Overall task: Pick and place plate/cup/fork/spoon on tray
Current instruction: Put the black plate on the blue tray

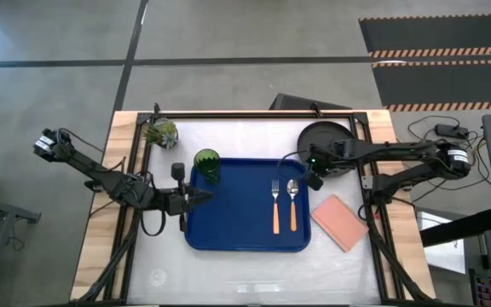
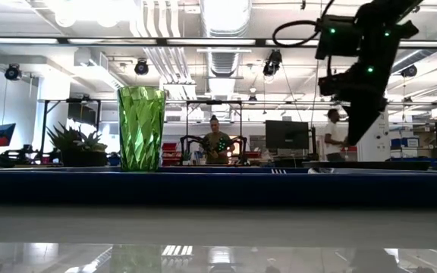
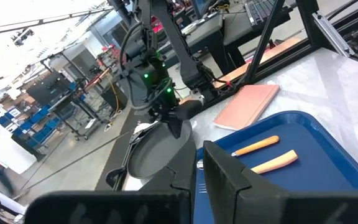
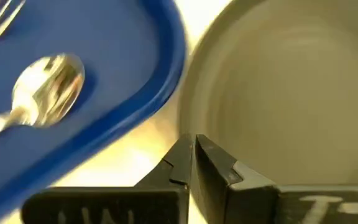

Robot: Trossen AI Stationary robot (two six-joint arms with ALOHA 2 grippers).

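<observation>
High view: tray [image 1: 247, 234] lies mid-table and already carries cup [image 1: 207, 165] at its far left corner, with fork [image 1: 274, 205] and spoon [image 1: 293, 203] side by side toward its right. Plate [image 1: 335, 141] sits off the tray, just beyond its far right corner, overlapping the table frame. Right gripper [image 1: 315, 177] hangs at the plate's near rim, beside the tray corner. Left gripper [image 1: 201, 197] waits at the tray's left edge, near the cup. Potted plant [image 1: 161, 133] and pink pad [image 1: 341, 223] stand clear of the work.

Low view: cup [image 2: 141, 127] stands upright on the tray [image 2: 218, 186]; the right arm hangs above the tray's right end.

Left wrist view: left fingers [image 3: 229, 180] are closed together, holding nothing; plate [image 3: 157, 152] is visible beyond them, under the right gripper [image 3: 174, 124].

Right wrist view: right gripper [image 4: 193, 158] has its fingertips pressed together, nothing between them, poised over the plate [image 4: 291, 93] rim with the tray edge [image 4: 160, 68] and spoon [image 4: 45, 81] alongside.

Risks, as judged: closed tips cannot take the shallow rim and must part first; a thin edge grip may let the plate tilt or slip; carried low, the plate may strike the tray rim or land on the cutlery
</observation>
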